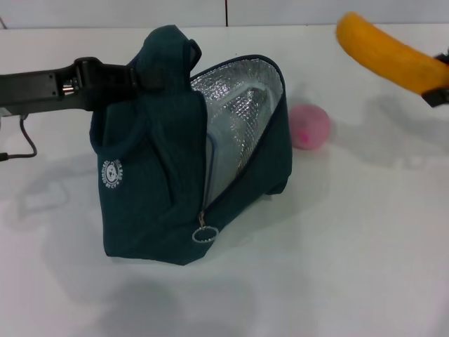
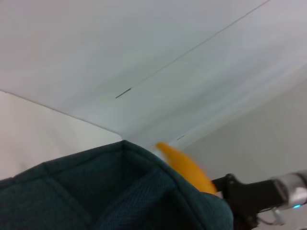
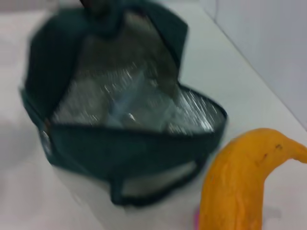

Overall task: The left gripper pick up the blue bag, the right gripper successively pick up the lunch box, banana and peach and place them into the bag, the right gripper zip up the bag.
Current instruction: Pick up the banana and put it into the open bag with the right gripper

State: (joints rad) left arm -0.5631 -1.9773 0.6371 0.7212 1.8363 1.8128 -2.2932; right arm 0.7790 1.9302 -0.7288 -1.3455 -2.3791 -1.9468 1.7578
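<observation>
left gripper (image 1: 133, 76): clamped on bag (image 1: 151, 175) rim, mouth open. right gripper (image 1: 440, 90): closed around banana (image 1: 389, 53), high, well right of bag. risk: banana catching the rim, falling near peach (image 1: 310, 126).

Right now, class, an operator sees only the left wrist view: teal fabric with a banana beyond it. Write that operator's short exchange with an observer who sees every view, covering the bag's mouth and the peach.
Operator: The left gripper holds the blue bag by its rim. Is the bag's mouth open?
Observer: Yes. The head view shows it unzipped, with its foil lining exposed on the side facing the banana.
Operator: The right gripper has its jaws shut on that banana. Where is the peach?
Observer: It lies on the table, beside the bag's open side and not yet packed.
</observation>
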